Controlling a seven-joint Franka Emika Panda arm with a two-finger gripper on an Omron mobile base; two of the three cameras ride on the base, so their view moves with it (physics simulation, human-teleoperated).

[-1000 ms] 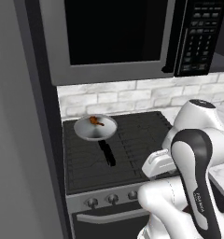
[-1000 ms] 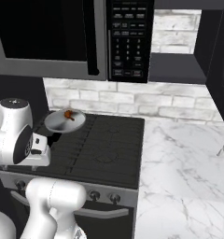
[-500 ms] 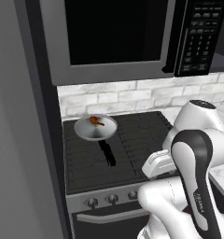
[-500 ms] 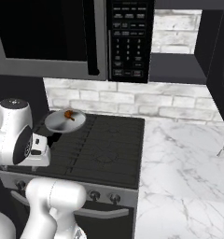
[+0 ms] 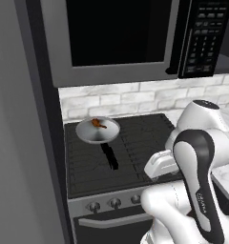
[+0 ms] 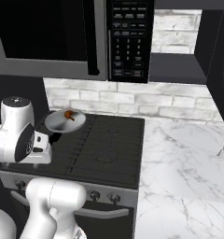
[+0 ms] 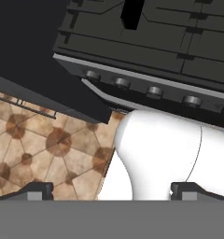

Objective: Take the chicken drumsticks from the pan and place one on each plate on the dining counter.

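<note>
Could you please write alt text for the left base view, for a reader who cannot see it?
A small grey pan holding an orange-brown chicken drumstick sits at the back left of a black stove, its black handle pointing toward the front. The white robot arm rises at lower right, under a dark microwave.

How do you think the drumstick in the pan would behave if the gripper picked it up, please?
The drumstick looks small and probably light. Its tapered, rounded shape may let it roll or pivot in the grasp. Lying loose in the shallow pan, it could slide if nudged.

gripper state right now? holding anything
Gripper: open, fingertips set wide apart, nothing between them. It points down at the stove front and the floor, away from the pan.
</note>
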